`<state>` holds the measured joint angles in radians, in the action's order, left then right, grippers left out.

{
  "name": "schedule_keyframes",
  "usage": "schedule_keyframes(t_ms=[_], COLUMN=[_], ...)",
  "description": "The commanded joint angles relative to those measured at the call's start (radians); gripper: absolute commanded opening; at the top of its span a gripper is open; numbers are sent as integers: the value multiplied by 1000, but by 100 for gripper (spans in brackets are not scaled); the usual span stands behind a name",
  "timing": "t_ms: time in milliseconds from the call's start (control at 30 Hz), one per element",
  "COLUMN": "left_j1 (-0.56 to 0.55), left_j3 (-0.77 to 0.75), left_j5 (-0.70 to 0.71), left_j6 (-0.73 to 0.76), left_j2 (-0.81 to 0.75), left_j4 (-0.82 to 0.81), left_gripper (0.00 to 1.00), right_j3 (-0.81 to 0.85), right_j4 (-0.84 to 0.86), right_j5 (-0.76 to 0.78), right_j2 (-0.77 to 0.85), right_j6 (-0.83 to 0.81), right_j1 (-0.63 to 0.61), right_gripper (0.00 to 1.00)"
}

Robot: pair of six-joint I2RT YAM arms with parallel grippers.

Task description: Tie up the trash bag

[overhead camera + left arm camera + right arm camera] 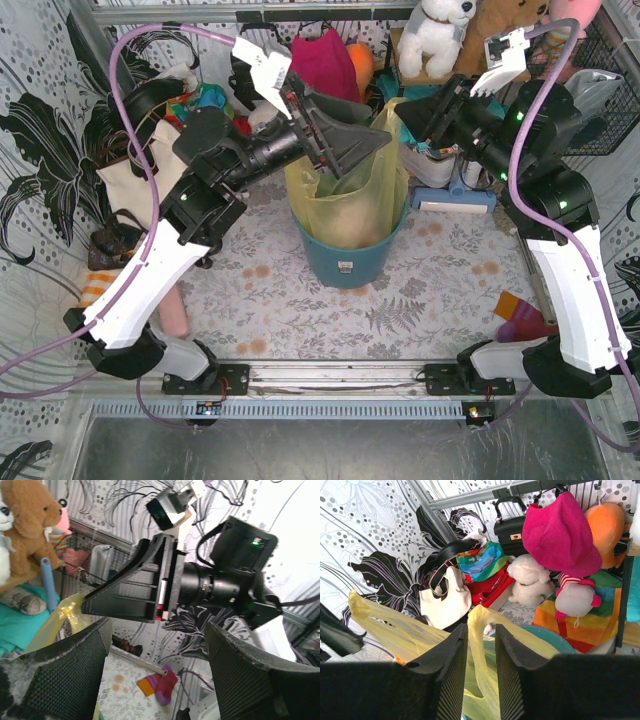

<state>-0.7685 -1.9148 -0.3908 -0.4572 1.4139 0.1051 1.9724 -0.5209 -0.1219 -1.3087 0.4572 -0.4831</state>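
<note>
Top external view puts the trash bag (350,205) inside the teal bin (345,255) mid-table; the right gripper (481,632) pinches one yellow flap, apparently holding it raised, while the left gripper (157,650) hangs spread wide, likely ready for the opposite flap

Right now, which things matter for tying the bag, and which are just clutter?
Job: bag; the bin holding it; left hand, open; right hand, shut on a bag flap.
Clutter: teddy; pink hat; white purse; sock.
</note>
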Motion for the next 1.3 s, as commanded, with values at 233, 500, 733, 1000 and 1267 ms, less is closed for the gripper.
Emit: schedule_keyframes(t_ms=[233,500,733,1000,1267], left_j1=[-55,-55,-55,-54,-54], left_j3=[73,217,340,437,443], left_j5=[220,294,254,307,341], left_j6=[206,248,398,459,488], left_j2=[12,-15,-31,-37,-16], left_j4=[-88,-247,-428,-576,-617], left_gripper=[83,84,83,84,84], right_j3=[15,20,31,38,34], right_j4=[48,82,146,132,89], right_j5=[-16,-37,-91,-116,-86], right_j2=[-12,-14,-1,-3,12], right_j6=[-1,9,38,44,40], right_j1=[-3,-3,-3,-2,-3], right_gripper=[23,0,0,0,0])
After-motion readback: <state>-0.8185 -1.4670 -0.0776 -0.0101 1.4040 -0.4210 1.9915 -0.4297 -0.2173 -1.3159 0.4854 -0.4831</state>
